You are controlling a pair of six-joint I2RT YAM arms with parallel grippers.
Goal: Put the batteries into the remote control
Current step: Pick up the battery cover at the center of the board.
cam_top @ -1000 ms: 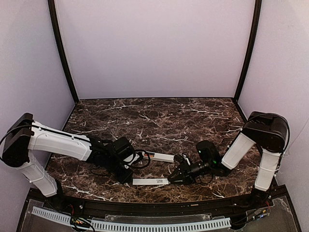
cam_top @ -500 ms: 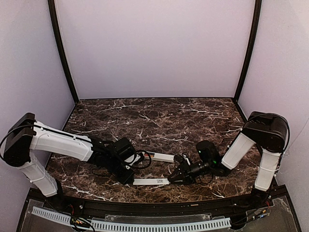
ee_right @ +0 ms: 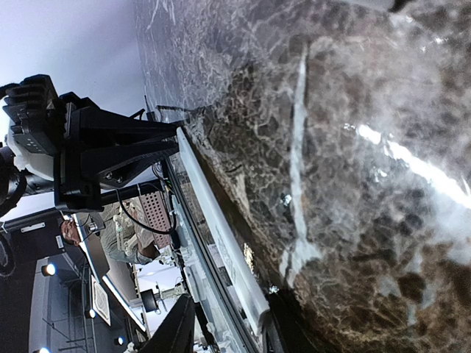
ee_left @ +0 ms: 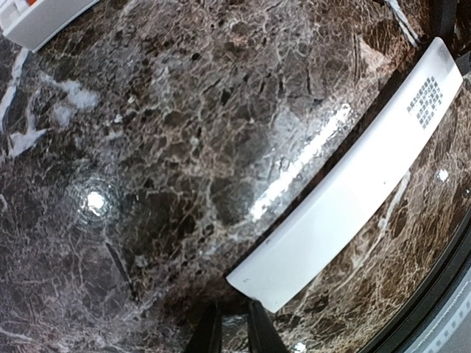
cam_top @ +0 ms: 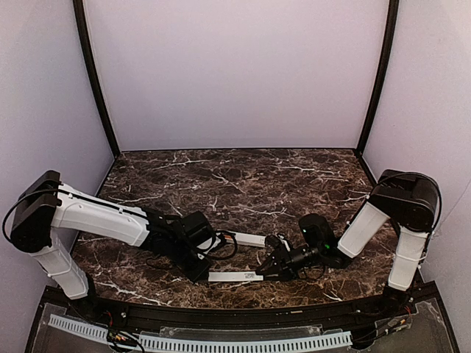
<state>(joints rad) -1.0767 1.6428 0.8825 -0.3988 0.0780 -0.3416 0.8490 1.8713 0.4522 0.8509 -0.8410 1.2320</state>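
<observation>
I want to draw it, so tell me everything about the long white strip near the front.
The strip is long, thin and flat, smooth white plastic by its look, with tiny dark print at one end. It lies on the marble table, its plain end near the left gripper, the printed end near the right gripper; touching is unclear.

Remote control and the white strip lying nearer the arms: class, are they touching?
Apart. The top external view shows a plain gap between the remote control and the white strip.
</observation>
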